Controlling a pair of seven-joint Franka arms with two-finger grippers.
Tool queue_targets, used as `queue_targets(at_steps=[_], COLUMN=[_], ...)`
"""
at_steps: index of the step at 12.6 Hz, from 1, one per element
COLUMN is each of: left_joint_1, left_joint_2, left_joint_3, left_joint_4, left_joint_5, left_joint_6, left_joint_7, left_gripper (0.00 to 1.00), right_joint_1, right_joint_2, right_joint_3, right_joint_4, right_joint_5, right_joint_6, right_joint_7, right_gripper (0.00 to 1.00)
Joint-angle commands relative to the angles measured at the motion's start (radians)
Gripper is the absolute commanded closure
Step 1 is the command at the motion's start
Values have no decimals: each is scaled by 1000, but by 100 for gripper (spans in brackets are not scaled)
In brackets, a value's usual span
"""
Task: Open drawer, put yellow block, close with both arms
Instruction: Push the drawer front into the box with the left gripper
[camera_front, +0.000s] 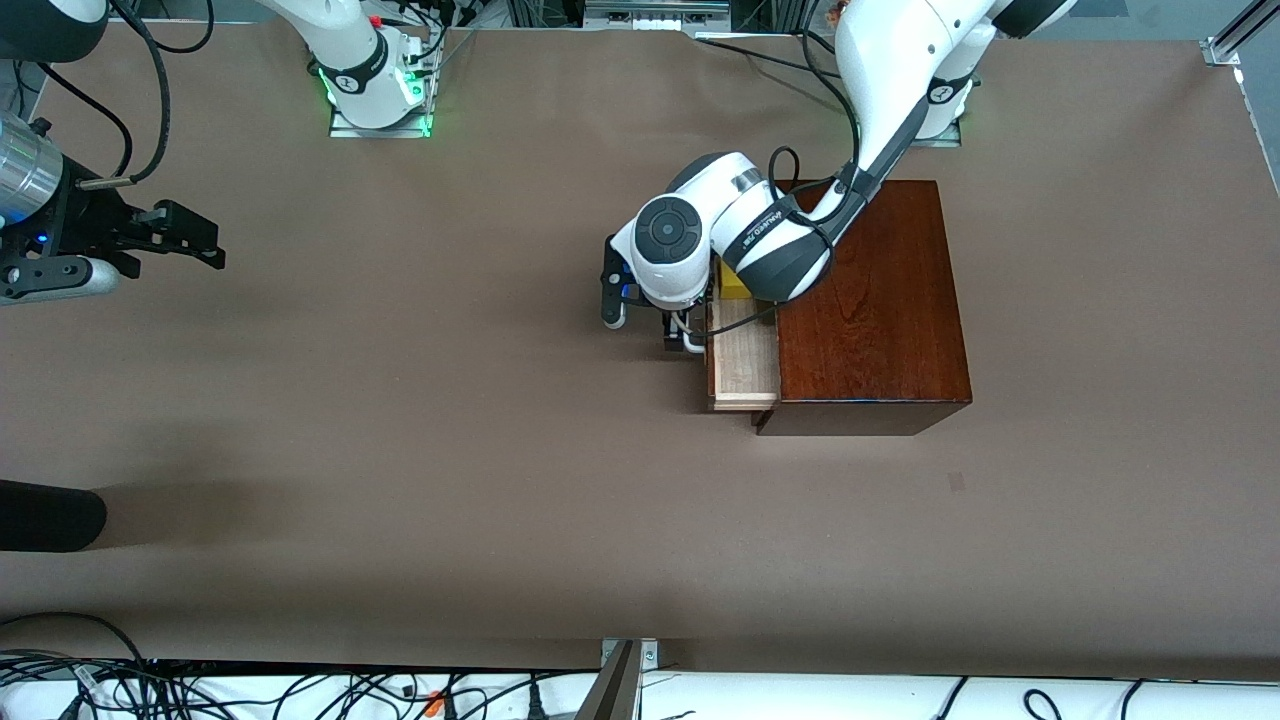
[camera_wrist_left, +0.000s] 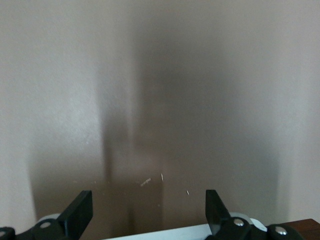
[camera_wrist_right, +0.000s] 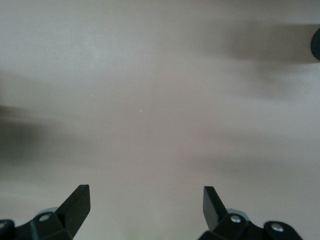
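Observation:
The dark reddish-brown wooden box (camera_front: 870, 300) stands toward the left arm's end of the table. Its drawer (camera_front: 745, 360) is partly pulled out and shows its pale inside. The yellow block (camera_front: 733, 285) lies in the drawer, mostly hidden under the left arm's wrist. My left gripper (camera_front: 678, 336) is low in front of the drawer, at its white handle (camera_front: 692, 342). It is open (camera_wrist_left: 148, 200), and the white handle (camera_wrist_left: 165, 232) shows between its fingers. My right gripper (camera_front: 195, 240) waits open (camera_wrist_right: 146, 195) over bare table at the right arm's end, holding nothing.
A black rounded object (camera_front: 50, 515) juts in over the table at the right arm's end, nearer to the front camera, and casts a long shadow. Cables (camera_front: 300, 690) lie along the table's near edge. The brown table (camera_front: 450, 450) spreads between the arms.

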Motion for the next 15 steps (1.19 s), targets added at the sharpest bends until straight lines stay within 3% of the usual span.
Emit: queue_targets(at_steps=[1,4,15], left_joint_1=[17,37,60], left_joint_2=[-16,-19,-30], left_joint_3=[11,11,9], left_joint_4=[-6,-5,0], left_joint_5=[52,83,101], left_joint_6=[-138,-180,-218], left_joint_7=[20,21,21], left_gripper=[0,0,0], right_joint_1=[-9,-9,-4], right_joint_2=[-2,9,12], right_joint_3=[-4,-13,-12], right_joint_4=[12,14,12], right_joint_5=[-5,-2,-16], right_joint_6=[9,67,67], right_joint_7=[23,24,20], right_gripper=[0,0,0])
